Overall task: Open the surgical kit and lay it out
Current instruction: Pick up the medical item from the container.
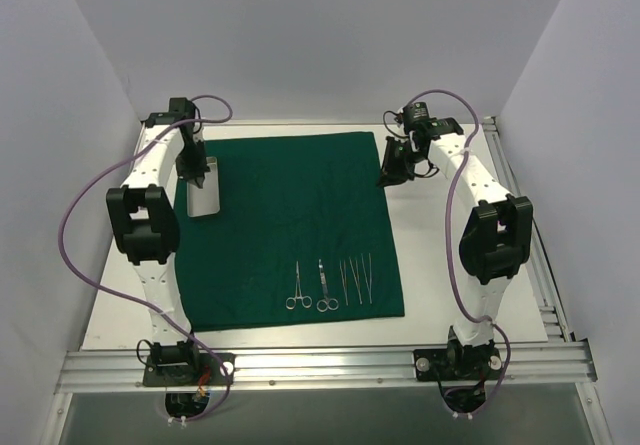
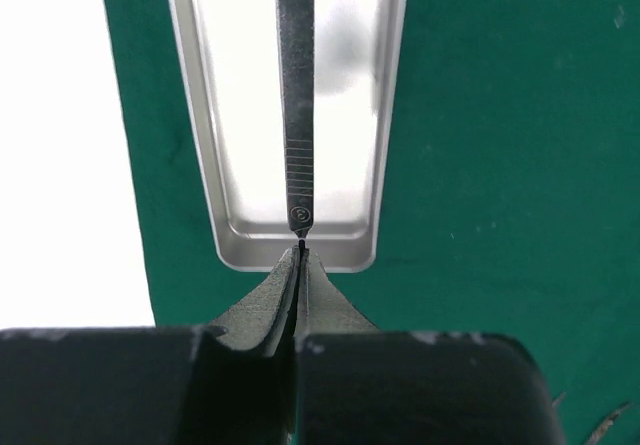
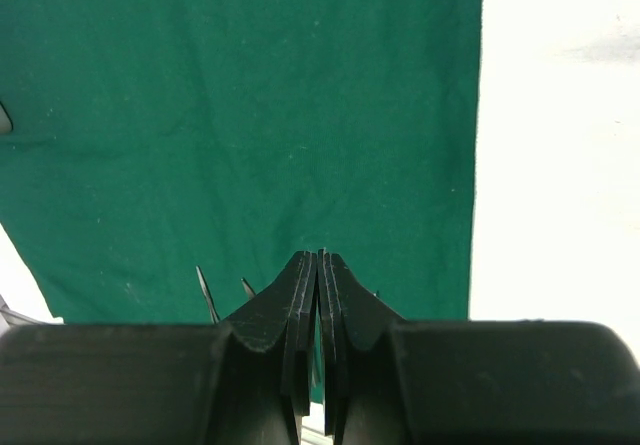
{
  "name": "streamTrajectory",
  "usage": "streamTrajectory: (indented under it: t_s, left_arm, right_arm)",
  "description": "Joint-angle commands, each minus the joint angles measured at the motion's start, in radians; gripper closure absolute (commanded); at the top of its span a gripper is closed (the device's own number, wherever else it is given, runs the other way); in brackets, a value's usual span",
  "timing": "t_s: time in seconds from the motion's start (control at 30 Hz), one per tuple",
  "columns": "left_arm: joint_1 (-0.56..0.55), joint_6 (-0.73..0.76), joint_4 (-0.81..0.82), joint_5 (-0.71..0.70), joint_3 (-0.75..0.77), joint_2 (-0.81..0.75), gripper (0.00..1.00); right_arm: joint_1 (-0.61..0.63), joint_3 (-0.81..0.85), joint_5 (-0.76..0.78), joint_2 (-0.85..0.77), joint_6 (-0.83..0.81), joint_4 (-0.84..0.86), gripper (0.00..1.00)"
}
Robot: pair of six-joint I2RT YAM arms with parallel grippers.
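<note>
The dark green drape (image 1: 300, 215) of the surgical kit lies spread flat on the table. A shiny metal tray (image 1: 205, 207) rests on its far left corner. My left gripper (image 1: 198, 180) hangs over the tray. Its jaws (image 2: 300, 253) are shut on the thin tip of a flat steel handle (image 2: 295, 115) that is held up above the tray. Two ring-handled instruments (image 1: 297, 290) (image 1: 324, 290) and three tweezers (image 1: 345, 280) (image 1: 365, 277) lie in a row near the drape's front edge. My right gripper (image 1: 388, 177) is shut and holds nothing, above the drape's right edge (image 3: 320, 255).
White table surface (image 1: 450, 295) borders the drape on the right and front. An aluminium rail (image 1: 320, 365) runs along the near edge with both arm bases. Purple cables (image 1: 75, 225) loop beside each arm. White walls enclose the back and sides.
</note>
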Motion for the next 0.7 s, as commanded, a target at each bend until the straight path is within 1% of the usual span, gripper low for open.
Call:
streamTrajectory:
  t_s: [0.0, 0.1, 0.13, 0.27, 0.3, 0.37, 0.4, 0.67]
  left_arm:
    - [-0.037, -0.041, 0.010, 0.031, -0.038, -0.105, 0.98]
    - [-0.060, -0.075, 0.035, 0.061, -0.100, -0.186, 0.98]
    - [-0.069, -0.083, 0.043, 0.069, -0.152, -0.238, 0.98]
    - [-0.137, -0.142, 0.061, 0.052, -0.291, -0.364, 0.98]
    - [-0.172, -0.173, 0.072, 0.049, -0.318, -0.390, 0.98]
    - [-0.209, -0.205, 0.079, 0.040, -0.399, -0.461, 0.98]
    - [-0.242, -0.245, 0.075, 0.037, -0.424, -0.500, 0.98]
    - [-0.408, -0.406, 0.073, -0.044, -0.659, -0.685, 0.98]
  right_arm:
    - [0.011, 0.009, -0.017, -0.010, -0.017, -0.009, 0.94]
    - [0.013, 0.002, -0.020, -0.020, -0.017, 0.002, 0.94]
    - [0.013, -0.001, -0.020, -0.023, -0.014, 0.008, 0.94]
    - [0.016, -0.031, -0.018, -0.049, -0.006, 0.045, 0.94]
    - [0.016, -0.040, -0.021, -0.066, -0.008, 0.051, 0.94]
    - [0.017, -0.083, -0.023, -0.098, -0.008, 0.079, 0.94]
    - [0.017, -0.100, -0.023, -0.111, -0.008, 0.085, 0.94]
    - [0.020, -0.293, -0.017, -0.261, 0.010, 0.158, 0.94]
